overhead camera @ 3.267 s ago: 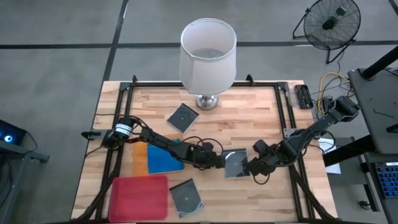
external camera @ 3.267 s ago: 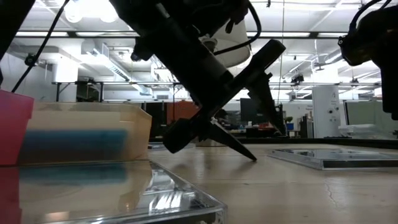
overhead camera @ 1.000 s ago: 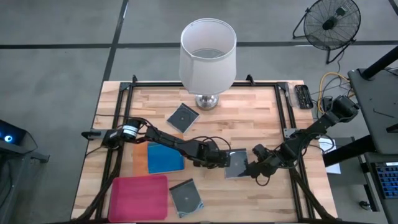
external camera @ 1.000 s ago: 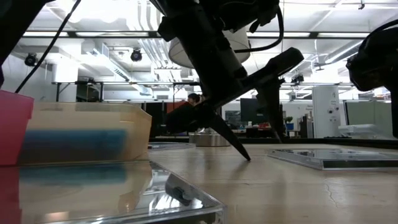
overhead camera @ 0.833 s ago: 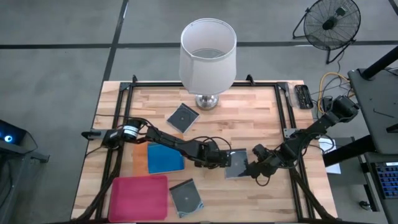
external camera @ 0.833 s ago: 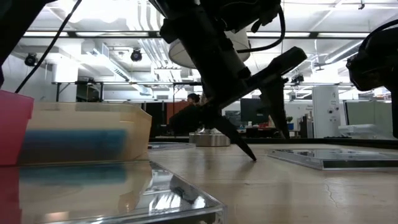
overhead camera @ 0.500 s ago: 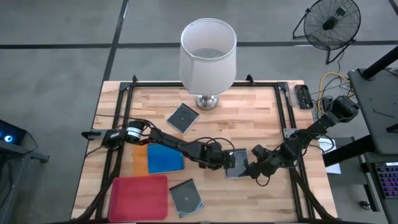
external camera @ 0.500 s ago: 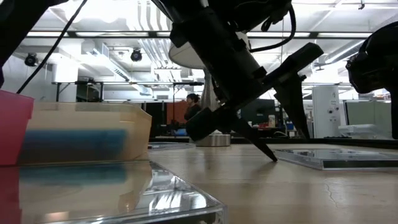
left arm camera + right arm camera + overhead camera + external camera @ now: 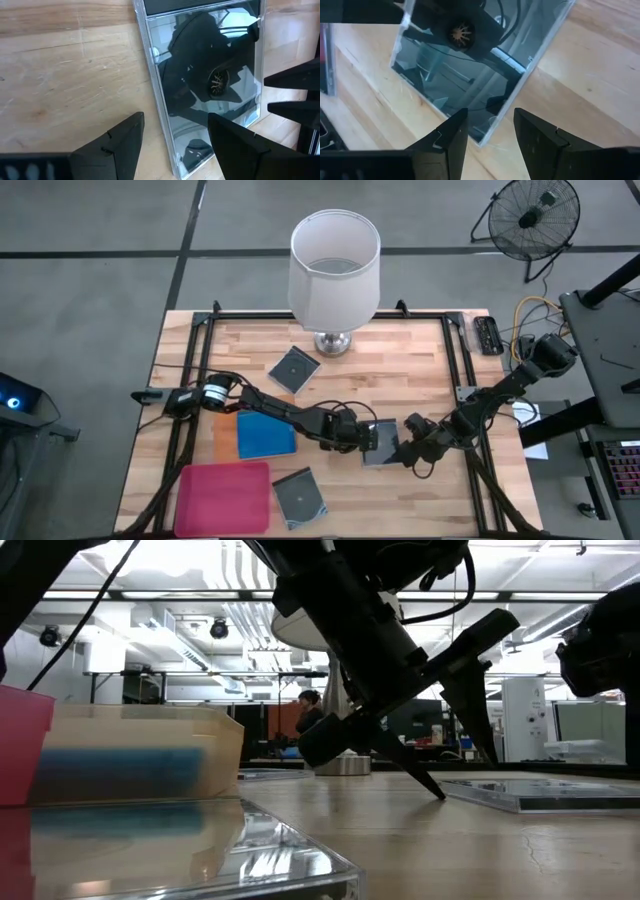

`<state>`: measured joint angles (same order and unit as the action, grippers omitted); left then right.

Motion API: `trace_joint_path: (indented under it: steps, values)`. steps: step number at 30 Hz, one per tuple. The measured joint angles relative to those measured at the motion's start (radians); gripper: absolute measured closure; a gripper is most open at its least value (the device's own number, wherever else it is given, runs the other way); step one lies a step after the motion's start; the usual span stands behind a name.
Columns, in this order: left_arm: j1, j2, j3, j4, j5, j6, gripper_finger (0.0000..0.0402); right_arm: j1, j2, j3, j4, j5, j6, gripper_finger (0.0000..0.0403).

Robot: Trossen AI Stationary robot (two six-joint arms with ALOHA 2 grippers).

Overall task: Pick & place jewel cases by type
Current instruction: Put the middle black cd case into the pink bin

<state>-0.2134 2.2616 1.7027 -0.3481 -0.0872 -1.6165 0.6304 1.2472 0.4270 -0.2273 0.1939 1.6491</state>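
Observation:
A dark transparent jewel case with a round disc lies flat on the table right of centre. My left gripper is open at its left edge: one finger stands over the bare wood, the other over the case. My right gripper is open at the case's right side, its fingers on either side of a corner. Two more transparent cases lie flat, one far and one near. A blue case lies in the orange tray. My left gripper comes slanting down from the table's left. Its lower fingertip stands on the table right at the case's left edge; whether it touches the case, I cannot tell.
A magenta-pink tray sits at the near left corner. A lamp with a white shade stands at the far middle. A black frame runs round the table. Bare wood lies far right.
My left gripper has gone a little toward the table's right edge, bringing its lower fingertip up to the case's left edge, then kept still. Its fingers have stayed open. The case lies flat as before.

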Motion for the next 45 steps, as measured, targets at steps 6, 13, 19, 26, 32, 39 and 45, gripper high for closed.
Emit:
trace_joint_path:
  steps: [6,13,19,26,32,39,45]
  values:
    - [0.000,0.000,-0.001,0.000,0.000,0.001,0.0194,0.000,0.000,-0.015,0.000,0.000,0.014,0.0250]
    - [0.000,0.000,-0.001,0.000,0.000,0.002,0.0194,0.000,-0.002,-0.023,0.000,0.000,0.028,0.0265]
    - [0.000,0.000,-0.001,0.003,0.001,0.017,0.0194,0.000,-0.022,-0.003,-0.002,-0.012,-0.024,0.0344]
    - [0.000,0.000,-0.002,0.008,0.000,0.017,0.0193,0.000,-0.021,-0.005,-0.072,-0.017,-0.092,0.0393]
    - [0.000,0.000,-0.002,0.011,0.000,0.019,0.0193,0.000,-0.011,-0.006,-0.138,-0.018,-0.185,0.0395]
    - [0.000,0.001,-0.002,0.013,0.000,0.020,0.0193,-0.008,0.012,-0.005,-0.132,-0.012,-0.272,0.0395]
    - [0.000,0.001,-0.002,0.014,-0.002,0.021,0.0193,-0.039,0.018,-0.006,-0.085,-0.012,-0.359,0.0395]
